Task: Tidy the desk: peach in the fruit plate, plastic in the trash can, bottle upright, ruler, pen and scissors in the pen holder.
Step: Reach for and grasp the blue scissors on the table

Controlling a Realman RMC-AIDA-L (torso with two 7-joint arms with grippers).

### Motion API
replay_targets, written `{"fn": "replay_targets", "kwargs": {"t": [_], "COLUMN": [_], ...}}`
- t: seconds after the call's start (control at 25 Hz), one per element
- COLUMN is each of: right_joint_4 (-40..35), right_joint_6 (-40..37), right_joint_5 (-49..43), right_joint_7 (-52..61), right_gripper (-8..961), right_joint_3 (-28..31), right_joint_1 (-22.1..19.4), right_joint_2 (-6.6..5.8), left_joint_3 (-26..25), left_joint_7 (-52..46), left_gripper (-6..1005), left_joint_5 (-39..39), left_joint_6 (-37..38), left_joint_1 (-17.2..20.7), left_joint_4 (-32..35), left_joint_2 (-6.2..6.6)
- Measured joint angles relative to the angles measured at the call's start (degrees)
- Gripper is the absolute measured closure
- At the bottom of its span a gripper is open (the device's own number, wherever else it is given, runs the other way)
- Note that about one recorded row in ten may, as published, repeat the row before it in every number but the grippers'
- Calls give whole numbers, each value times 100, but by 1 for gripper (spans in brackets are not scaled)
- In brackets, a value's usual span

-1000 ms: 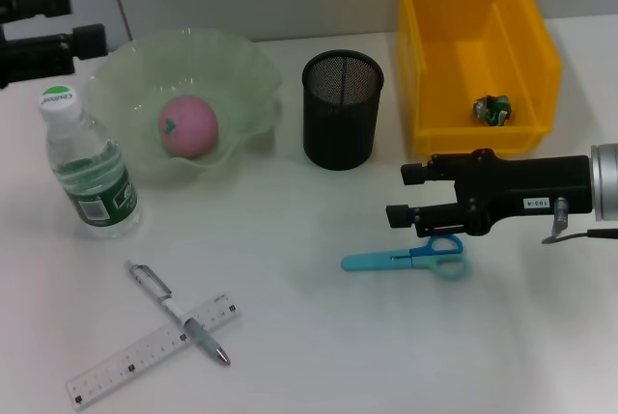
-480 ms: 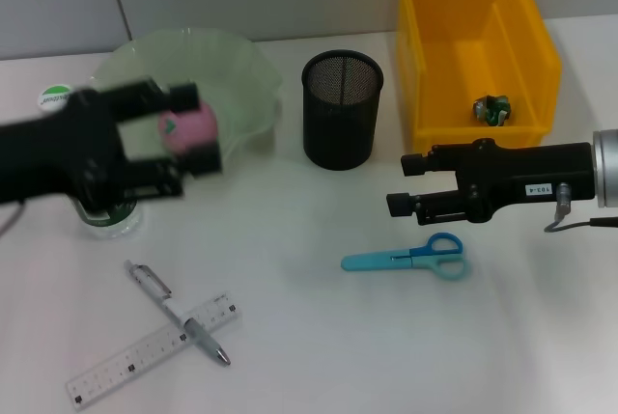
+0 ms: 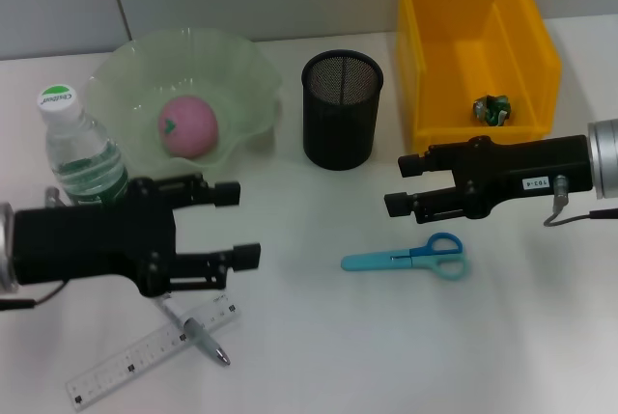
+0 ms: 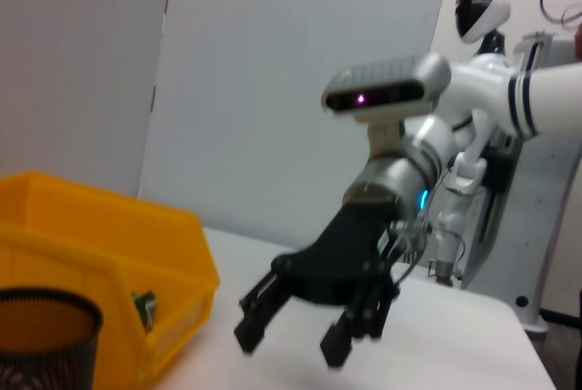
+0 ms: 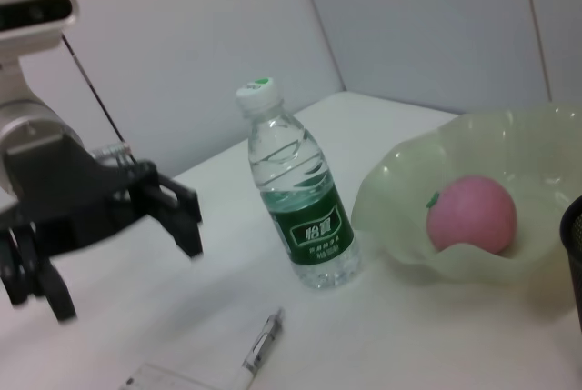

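On the white table (image 3: 319, 356), the peach (image 3: 188, 126) sits in the green plate (image 3: 246, 71) at about 10 o'clock, the bottle (image 3: 85, 158) stands upright just beside the plate at 9, the black mesh holder (image 3: 342, 110) is at 12, and the plastic scrap (image 3: 491, 109) lies in the yellow bin (image 3: 425, 57) at 1. The left gripper (image 3: 237, 224), fingers spread and holding nothing, hovers above the pen (image 3: 198, 330) that lies crossed over the ruler (image 3: 126, 366) at 7. The right gripper (image 3: 403, 184), likewise spread and empty, hangs at 3, just above the blue scissors (image 3: 410, 259) flat on the table.
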Motion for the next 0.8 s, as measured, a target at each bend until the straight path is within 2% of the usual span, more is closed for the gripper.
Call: {"fn": "replay_targets", "kwargs": {"t": [0.04, 0.12, 0.24, 0.32, 0.36, 0.56, 0.8], "right_joint_4": [0, -37, -137, -200, -200, -390, -796], "right_joint_6": [0, 0, 0, -1, -1, -113, -452], "right_joint_5": [0, -2, -12, -174, -174, -873, -1736], "right_joint_7": [0, 108, 289, 483, 483, 864, 1198], "right_gripper": [193, 193, 194, 194, 194, 195, 194], "right_joint_3": [0, -136, -406, -657, -657, -926, -1287], "right_joint_1": [0, 55, 143, 375, 375, 930, 1479], "right_joint_2": [0, -43, -101, -169, -169, -229, -162], "left_joint_3": [0, 15, 23, 57, 81, 129, 143], "left_joint_7": [0, 819, 1050, 1113, 1134, 1212, 1360], "left_gripper": [210, 210, 211, 210, 210, 210, 211], "left_joint_5": [0, 219, 236, 258, 268, 275, 280], "left_joint_6": [0, -349, -503, -640, -696, -768, -844], "left_joint_1": [0, -63, -64, -65, -74, -89, -28], "left_joint_4": [0, -849, -1088, -1215, -1288, -1429, -1449], "left_joint_2": [0, 1, -1, -5, -6, -10, -27]}}
